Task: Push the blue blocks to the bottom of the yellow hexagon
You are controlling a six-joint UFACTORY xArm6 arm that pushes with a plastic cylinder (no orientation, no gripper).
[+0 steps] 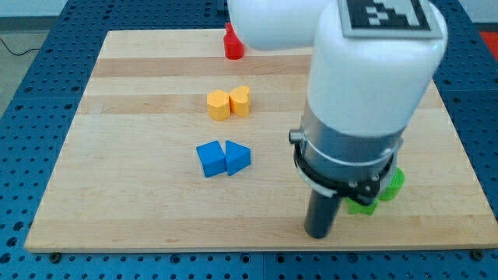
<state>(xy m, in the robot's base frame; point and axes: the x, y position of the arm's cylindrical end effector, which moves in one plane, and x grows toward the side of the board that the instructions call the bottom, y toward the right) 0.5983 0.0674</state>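
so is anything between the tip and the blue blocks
Nothing visible. My tip sits toward the view's bottom right of the blue cube and blue triangular block, with bare board between; the green blocks lie farther right.

Smooth pale wooden board [140,85]

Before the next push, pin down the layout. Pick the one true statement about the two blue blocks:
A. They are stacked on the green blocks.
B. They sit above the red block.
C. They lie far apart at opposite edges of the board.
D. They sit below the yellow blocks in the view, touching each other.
D: the blue cube and blue triangle block touch side by side, below the yellow blocks; my tip is off to their right.
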